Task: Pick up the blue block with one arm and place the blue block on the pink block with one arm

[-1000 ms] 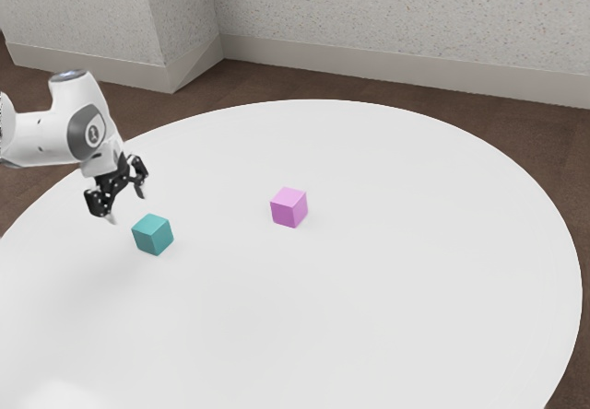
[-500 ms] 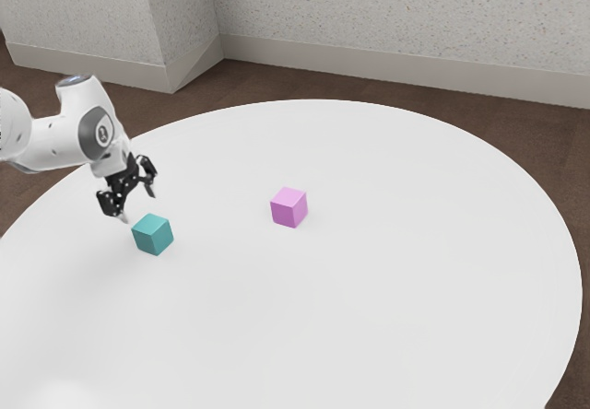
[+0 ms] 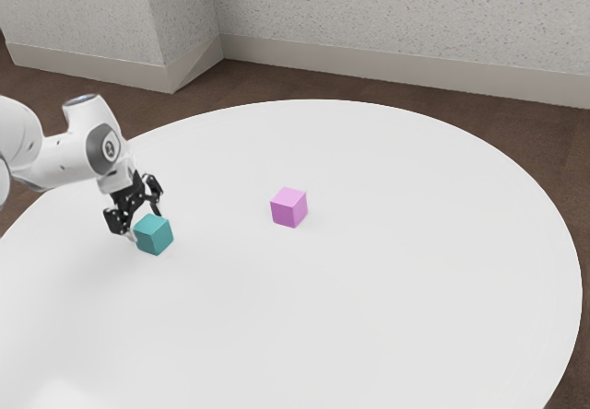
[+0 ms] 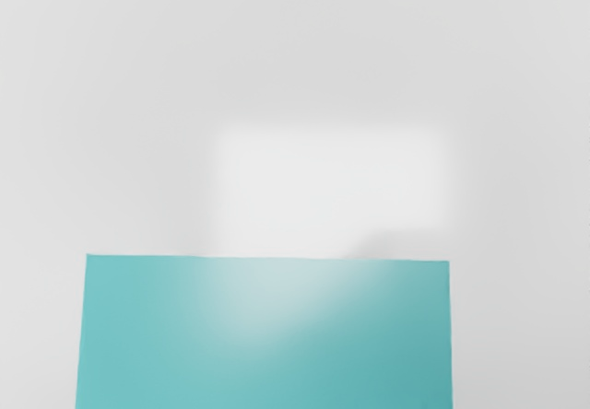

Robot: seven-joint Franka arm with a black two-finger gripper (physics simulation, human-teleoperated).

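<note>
The jaws stand spread, just over the blue block (image 3: 153, 234) on the white surface (image 3: 387, 271); the pink block (image 3: 289, 207) sits well apart

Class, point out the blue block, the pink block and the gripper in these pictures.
blue block (image 3: 154, 235), exterior view, middle of its visible faces.
pink block (image 3: 289, 207), exterior view, middle of the cube.
gripper (image 3: 137, 214), exterior view, midway between its fingertips.
</note>
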